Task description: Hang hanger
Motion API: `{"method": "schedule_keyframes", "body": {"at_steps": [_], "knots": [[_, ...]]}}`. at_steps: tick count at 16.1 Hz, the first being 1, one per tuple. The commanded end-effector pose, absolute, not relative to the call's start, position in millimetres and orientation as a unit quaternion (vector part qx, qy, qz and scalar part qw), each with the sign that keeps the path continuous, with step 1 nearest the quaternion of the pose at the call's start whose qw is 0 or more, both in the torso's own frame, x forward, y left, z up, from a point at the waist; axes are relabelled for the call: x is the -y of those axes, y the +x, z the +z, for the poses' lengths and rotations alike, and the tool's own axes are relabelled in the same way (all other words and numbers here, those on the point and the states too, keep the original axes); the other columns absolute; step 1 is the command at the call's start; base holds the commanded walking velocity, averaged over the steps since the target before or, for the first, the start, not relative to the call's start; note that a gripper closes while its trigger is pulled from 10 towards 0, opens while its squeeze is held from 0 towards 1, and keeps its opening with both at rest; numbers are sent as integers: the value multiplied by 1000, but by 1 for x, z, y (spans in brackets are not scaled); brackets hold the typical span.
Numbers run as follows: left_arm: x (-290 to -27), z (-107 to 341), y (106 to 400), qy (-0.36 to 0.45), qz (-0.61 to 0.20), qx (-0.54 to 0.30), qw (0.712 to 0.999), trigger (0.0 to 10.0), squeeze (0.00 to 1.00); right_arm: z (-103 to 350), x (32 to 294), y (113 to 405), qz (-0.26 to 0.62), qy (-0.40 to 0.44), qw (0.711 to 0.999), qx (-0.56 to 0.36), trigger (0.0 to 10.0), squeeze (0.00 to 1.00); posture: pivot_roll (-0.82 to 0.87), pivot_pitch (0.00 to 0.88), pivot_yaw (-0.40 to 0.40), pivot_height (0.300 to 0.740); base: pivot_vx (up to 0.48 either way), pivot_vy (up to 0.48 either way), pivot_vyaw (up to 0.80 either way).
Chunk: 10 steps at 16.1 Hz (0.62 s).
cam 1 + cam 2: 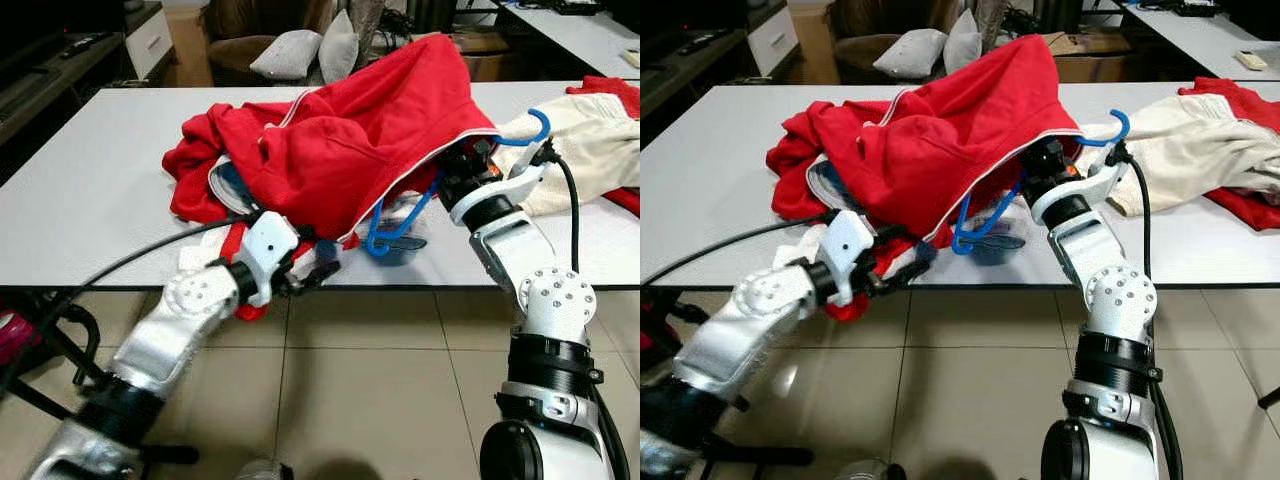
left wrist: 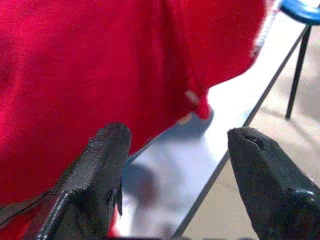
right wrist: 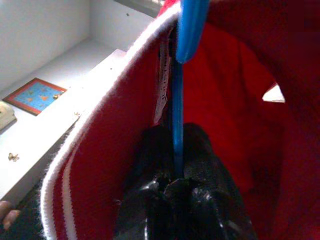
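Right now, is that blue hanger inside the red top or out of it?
Partly inside: the blue hanger runs up under the red top, its hook poking out by the right gripper, shut on it.

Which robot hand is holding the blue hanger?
The right gripper, pinched shut on the hanger inside the red top. The left gripper is open, empty.

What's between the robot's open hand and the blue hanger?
In the left eye view, hanging folds of the red garment and a strip of the white tabletop lie between the left gripper and the blue hanger.
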<state>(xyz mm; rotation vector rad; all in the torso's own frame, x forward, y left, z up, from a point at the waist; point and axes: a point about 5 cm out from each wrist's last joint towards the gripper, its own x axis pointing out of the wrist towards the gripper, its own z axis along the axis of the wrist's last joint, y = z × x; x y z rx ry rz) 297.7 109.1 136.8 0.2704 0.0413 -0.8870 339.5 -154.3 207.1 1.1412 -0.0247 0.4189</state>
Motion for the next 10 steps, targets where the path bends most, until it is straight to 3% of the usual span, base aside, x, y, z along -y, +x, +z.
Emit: {"method": "schedule_keyframes", "body": {"at_steps": [1, 2, 3, 5, 8, 10], "knots": [[-102, 139, 299, 96, -441, -5, 892, 10000, 918, 223, 155, 342, 207, 540, 815, 44, 10000, 0, 7, 0, 65, 740, 0, 0, 0], [-100, 139, 298, 77, -446, -3, 892, 10000, 918, 223, 155, 342, 207, 540, 815, 44, 10000, 0, 7, 0, 65, 740, 0, 0, 0], [-98, 137, 299, 78, -443, -8, 893, 10000, 0, 224, 156, 343, 206, 541, 814, 44, 10000, 0, 6, 0, 66, 740, 0, 0, 0], [-97, 126, 307, 106, -413, -27, 904, 10000, 0, 224, 155, 343, 207, 545, 811, 46, 10000, 0, 8, 0, 65, 740, 0, 0, 0], [-85, 130, 315, 1, -390, -15, 921, 10000, 0, 225, 151, 344, 212, 548, 808, 44, 10000, 0, 10, 0, 62, 740, 0, 0, 0], [-82, 128, 318, 14, -377, -16, 926, 10000, 0, 225, 150, 343, 214, 550, 806, 44, 10000, 0, 11, 0, 62, 740, 0, 0, 0]]}}
